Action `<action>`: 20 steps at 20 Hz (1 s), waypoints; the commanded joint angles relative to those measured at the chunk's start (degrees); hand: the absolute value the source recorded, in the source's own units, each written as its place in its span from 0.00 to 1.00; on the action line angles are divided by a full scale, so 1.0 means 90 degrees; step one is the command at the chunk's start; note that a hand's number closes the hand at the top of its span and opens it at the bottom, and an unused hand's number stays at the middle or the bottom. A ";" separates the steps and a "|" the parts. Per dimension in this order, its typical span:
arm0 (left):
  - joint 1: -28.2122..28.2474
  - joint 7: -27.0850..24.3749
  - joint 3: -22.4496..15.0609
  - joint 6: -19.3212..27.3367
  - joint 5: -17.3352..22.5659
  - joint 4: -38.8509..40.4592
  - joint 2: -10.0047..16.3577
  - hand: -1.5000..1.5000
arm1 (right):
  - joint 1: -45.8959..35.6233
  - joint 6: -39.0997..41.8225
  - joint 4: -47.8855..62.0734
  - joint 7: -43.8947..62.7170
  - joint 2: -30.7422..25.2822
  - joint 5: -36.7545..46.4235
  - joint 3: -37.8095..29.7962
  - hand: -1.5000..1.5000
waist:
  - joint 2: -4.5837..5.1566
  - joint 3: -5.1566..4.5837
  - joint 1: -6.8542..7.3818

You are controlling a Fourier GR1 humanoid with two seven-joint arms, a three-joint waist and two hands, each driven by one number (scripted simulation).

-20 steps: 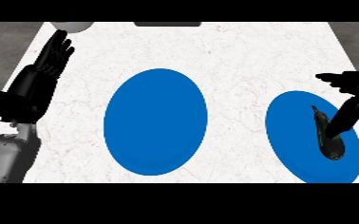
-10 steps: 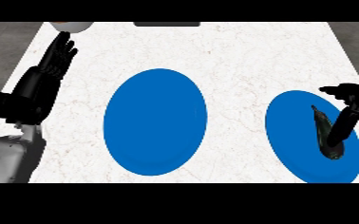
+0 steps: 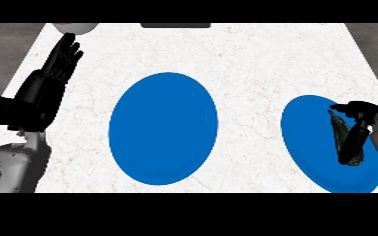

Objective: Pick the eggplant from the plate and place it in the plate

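Observation:
Two blue plates lie on the white marble counter. The middle plate (image 3: 164,128) holds nothing. The right plate (image 3: 310,145) sits at the view's right edge and is cut off by it. A dark eggplant (image 3: 337,132) lies lengthwise on this plate. My right hand (image 3: 357,135) is down on the eggplant, fingers curled at its far end and thumb across its near, thick part, hiding most of it. My left hand (image 3: 59,65) rests open at the far left, fingers up, away from both plates.
A pale bowl-like object (image 3: 74,26) shows partly at the counter's far left corner, just beyond my left fingertips. A dark strip (image 3: 176,25) lies along the far edge. Bare counter separates the two plates.
My right hand has come down and nearer onto the eggplant, and its thumb has closed toward its fingers. The left hand and both plates have stayed put.

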 commanded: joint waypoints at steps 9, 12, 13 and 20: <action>0.0375 -0.0183 0.0384 -0.0504 -0.0074 -0.0137 -0.0134 0.50 | 0.0344 -0.0308 0.0584 -0.0659 0.0360 0.1162 0.0020 0.00 | -0.0001 0.0001 0.0016; -0.0272 -0.0219 0.0305 -0.0303 -0.0212 0.0514 -0.0323 0.50 | 0.0494 -0.1586 0.0417 -0.1510 0.0433 0.1411 -0.0071 1.00 | 0.0021 0.0006 -0.0049; -0.0154 -0.0336 0.0448 -0.0479 -0.0095 0.0473 -0.0198 0.50 | 0.0289 -0.1761 0.0786 -0.1788 0.0333 0.1617 -0.0078 1.00 | 0.0026 0.0007 0.0017; 0.0265 -0.0234 0.0506 -0.0474 -0.0189 0.0176 -0.0154 0.50 | 0.1140 -0.3227 -0.0797 -0.1552 0.0376 0.2193 0.0030 1.00 | -0.0074 -0.0013 -0.0200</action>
